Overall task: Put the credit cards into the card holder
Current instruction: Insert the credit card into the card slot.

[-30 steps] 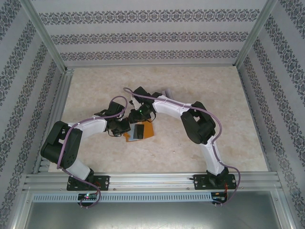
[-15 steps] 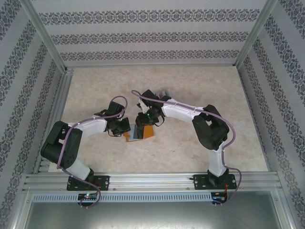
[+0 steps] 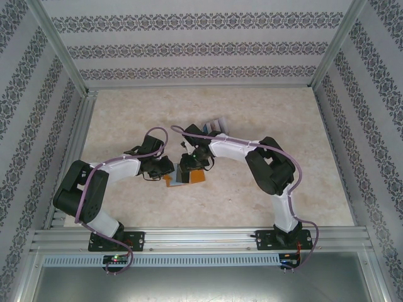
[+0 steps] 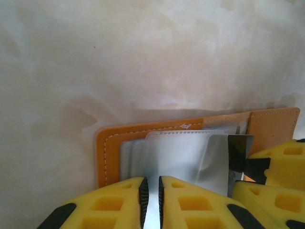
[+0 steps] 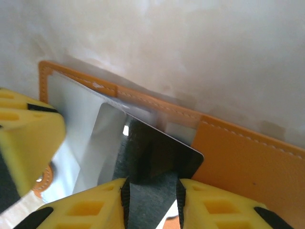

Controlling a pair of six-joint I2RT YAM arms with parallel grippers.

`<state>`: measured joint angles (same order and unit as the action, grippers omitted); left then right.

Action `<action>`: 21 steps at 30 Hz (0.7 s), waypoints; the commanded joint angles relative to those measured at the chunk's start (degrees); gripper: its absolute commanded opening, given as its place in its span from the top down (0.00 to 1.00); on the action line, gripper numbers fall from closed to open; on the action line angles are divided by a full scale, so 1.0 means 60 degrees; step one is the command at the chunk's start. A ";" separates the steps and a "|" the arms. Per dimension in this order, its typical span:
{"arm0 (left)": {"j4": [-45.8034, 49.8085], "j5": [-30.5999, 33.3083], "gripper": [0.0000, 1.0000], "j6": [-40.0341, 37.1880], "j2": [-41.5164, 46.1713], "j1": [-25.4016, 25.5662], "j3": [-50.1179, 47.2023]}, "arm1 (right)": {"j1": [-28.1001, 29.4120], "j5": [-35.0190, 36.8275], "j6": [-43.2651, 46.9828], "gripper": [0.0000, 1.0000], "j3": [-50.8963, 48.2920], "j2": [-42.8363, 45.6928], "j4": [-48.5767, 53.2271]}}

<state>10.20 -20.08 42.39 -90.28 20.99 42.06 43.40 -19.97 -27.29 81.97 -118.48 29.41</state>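
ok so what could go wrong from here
1. The card between the right gripper's open fingers looks skewed to the pocket; its corner could ride over it rather than slide in.
2. The left gripper pinches only the pocket's edge; a slip might let the holder shift.

Soft even light. Shadow band on beige marbled table [image 4: 143, 57] just behind flat orange leather card holder [image 4: 107, 148]; glossy grey card [image 4: 214, 162] on it glares.

The right end effector [image 5: 152, 188] has swung in over the card holder [image 3: 197, 177], carrying nothing. Behind it, the spare credit cards [image 3: 217, 123] now lie uncovered.
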 commanded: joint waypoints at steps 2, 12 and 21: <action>0.0520 0.0938 0.81 -0.0149 -0.0393 -0.0155 -0.0551 | 0.0134 0.0033 -0.0196 0.66 0.0311 -0.0429 -0.0210; 0.1228 0.1134 0.78 -0.0316 -0.0064 -0.0178 -0.0179 | 0.0238 -0.0863 -0.0725 0.66 0.0131 -0.0387 -0.1153; 0.2649 0.1586 0.73 -0.0663 0.1327 -0.0577 0.0444 | 0.0141 -0.0585 -0.0639 0.66 -0.0315 -0.0239 -0.1092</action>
<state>19.18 -13.98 40.45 -85.12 18.85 42.83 44.03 -23.46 -30.33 81.80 -120.18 22.76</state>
